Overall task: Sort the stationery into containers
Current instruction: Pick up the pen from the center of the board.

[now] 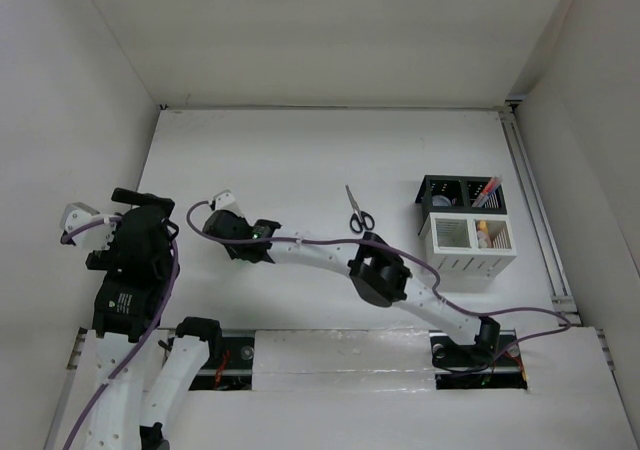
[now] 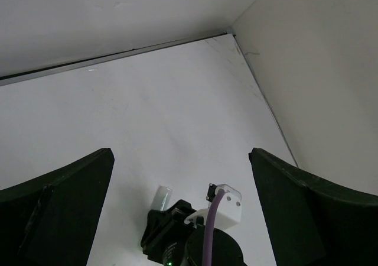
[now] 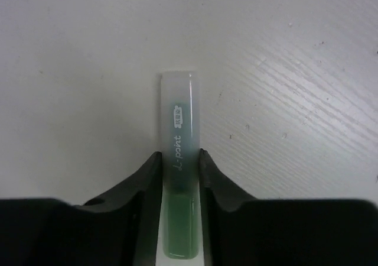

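My right gripper (image 3: 179, 156) is shut on a stubby green marker (image 3: 179, 112) with a frosted cap, low over the white table. In the top view this gripper (image 1: 222, 222) is left of centre. The marker's cap also shows in the left wrist view (image 2: 162, 196), sticking out from under the right gripper. My left gripper (image 2: 180, 153) is wide open and empty, held above the table at the far left (image 1: 140, 202). Black-handled scissors (image 1: 358, 213) lie near the middle. The organizer (image 1: 465, 260) stands at the right with pens (image 1: 487, 192) and a marker (image 1: 484, 232) in its compartments.
White walls close in the table on the left, back and right. A rail (image 1: 535, 210) runs along the right edge, just beyond the organizer. The right arm (image 1: 380, 275) stretches across the front middle of the table.
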Motion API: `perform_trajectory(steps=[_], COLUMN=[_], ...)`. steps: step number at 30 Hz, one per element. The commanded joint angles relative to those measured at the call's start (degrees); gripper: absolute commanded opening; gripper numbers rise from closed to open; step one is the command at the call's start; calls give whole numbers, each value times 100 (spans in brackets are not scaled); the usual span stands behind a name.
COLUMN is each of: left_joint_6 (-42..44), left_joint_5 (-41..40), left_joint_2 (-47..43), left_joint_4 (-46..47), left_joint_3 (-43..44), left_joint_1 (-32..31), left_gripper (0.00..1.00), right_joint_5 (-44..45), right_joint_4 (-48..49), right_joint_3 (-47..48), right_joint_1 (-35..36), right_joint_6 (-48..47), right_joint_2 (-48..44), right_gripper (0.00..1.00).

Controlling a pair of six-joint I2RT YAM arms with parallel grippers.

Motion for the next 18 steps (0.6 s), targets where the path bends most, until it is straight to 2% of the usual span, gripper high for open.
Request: perform_trajectory(steps=[1, 2, 3, 5, 6, 7, 8, 10, 11, 13, 14, 15, 17, 18], left_joint_6=[78, 78, 78, 78, 78, 78, 139, 140, 192, 271, 324, 376, 447, 500], left_joint_5=[-32, -32, -32, -32, -32, -32, -32, -32, -32, -32, -32, -32, 91, 91], left_joint_2=[-19, -19, -19, -19, -19, -19, -19, -19, -19, -19, -19, -71, -71, -71], left_joint_4=[131, 131, 131, 131, 131, 131, 184, 184, 184, 254, 254, 324, 404, 456], left_joint_3=[-66, -66, -66, -66, -66, -66, -66, -66, -66, -66, -119, -119, -119, -119], left_joint_1=[16, 16, 16, 16, 16, 16, 16, -45, -45, -115, -168, -168, -221, -221], left_gripper=[99, 99, 99, 99, 99, 99, 99, 99, 99, 99, 99, 99, 99, 99], right_joint_5=[-460, -540, -601, -602, -602, -671, -750, -822, -769, -385, -243, -155, 100, 171], right_joint_4=[-26, 70, 236, 579, 1207, 1614, 2062, 3184, 3461, 4162, 4350, 4491, 4571, 4571], right_joint_3=[-605, -799, -1001, -1791, -2168, -3033, -3503, -4391, -5196, -5991, -6743, -7082, -7671, -8161], right_joint_1=[51, -1, -63, -64, -124, -195, -195, -405, -476, -642, -713, -810, -1229, -1415], right_joint_6=[-123, -124, -124, -124, -124, -124, -202, -203, -203, -457, -545, -650, -774, -852], right_joint_2=[-185, -291, -414, -1028, -1335, -1677, -2473, -3311, -4151, -5016, -5447, -6287, -7073, -7808], right_gripper=[24, 4, 0, 0, 0, 0, 0, 0, 0, 0, 0, 0, 0, 0])
